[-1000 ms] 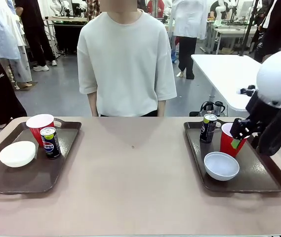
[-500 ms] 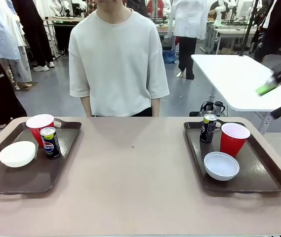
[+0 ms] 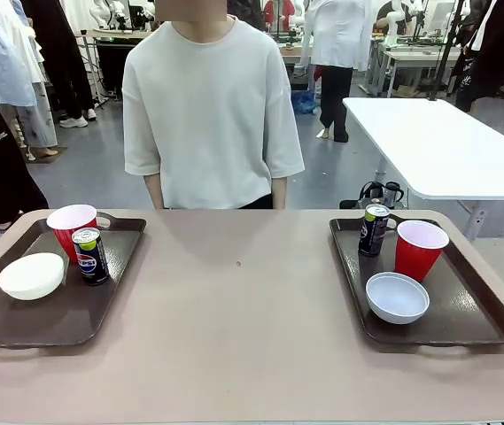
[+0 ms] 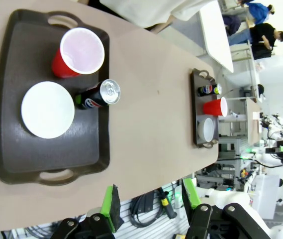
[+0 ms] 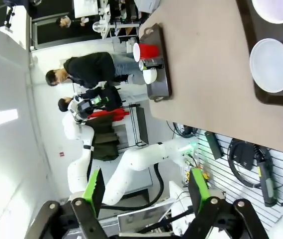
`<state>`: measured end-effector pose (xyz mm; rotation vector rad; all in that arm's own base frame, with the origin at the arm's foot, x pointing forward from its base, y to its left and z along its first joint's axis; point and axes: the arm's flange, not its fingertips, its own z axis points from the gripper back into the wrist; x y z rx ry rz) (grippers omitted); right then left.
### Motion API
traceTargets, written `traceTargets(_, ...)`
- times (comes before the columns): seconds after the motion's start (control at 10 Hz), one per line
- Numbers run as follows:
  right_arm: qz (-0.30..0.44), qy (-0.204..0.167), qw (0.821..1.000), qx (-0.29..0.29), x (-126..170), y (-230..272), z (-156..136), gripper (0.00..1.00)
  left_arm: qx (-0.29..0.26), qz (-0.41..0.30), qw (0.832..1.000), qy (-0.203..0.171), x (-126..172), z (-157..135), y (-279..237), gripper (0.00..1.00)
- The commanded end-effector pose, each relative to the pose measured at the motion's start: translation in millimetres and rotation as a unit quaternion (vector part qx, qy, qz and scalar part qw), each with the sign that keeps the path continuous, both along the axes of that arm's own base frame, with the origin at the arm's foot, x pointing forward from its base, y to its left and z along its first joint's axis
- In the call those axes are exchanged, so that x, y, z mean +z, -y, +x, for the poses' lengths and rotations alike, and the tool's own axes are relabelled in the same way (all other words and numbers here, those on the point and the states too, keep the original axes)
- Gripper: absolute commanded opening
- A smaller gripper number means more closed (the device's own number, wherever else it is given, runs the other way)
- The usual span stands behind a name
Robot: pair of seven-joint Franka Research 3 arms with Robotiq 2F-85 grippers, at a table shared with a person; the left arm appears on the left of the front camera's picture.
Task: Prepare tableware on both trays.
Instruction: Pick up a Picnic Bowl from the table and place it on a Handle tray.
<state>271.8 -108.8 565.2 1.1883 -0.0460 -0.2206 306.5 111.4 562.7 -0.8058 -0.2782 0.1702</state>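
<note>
While a person (image 3: 212, 106) in a white T-shirt stands at the far side of the bench (image 3: 243, 336), 2 dark brown trays sit at its ends. The left tray (image 3: 21, 323) carries a red cup (image 3: 71, 228) at its far end, a Pepsi can (image 3: 89, 255) upright just in front of it, and a white bowl (image 3: 31, 276) to the left of the can. The right tray (image 3: 473, 314) carries a second can (image 3: 374, 229) at its far left corner, a second red cup (image 3: 418, 250) just right of it, and a second bowl (image 3: 397, 297) in front. The left gripper (image 4: 150, 203) hangs beyond the near bench edge, jaws apart and holding nothing. The right gripper (image 5: 145, 185) is likewise off the bench, jaws wide apart and empty
</note>
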Motion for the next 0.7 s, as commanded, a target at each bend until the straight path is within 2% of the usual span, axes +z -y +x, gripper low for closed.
traceTargets(0.0,-0.022,0.009,1.0,0.006,9.9,-14.4,1.5,0.88,-0.002,0.0,1.0,0.003,0.5,-1.4,-1.5,0.67)
traceTargets(0.6,-0.022,0.009,1.0,0.006,9.9,-14.4,1.5,0.88,-0.002,0.0,1.0,0.003,0.5,-1.4,-1.5,0.67)
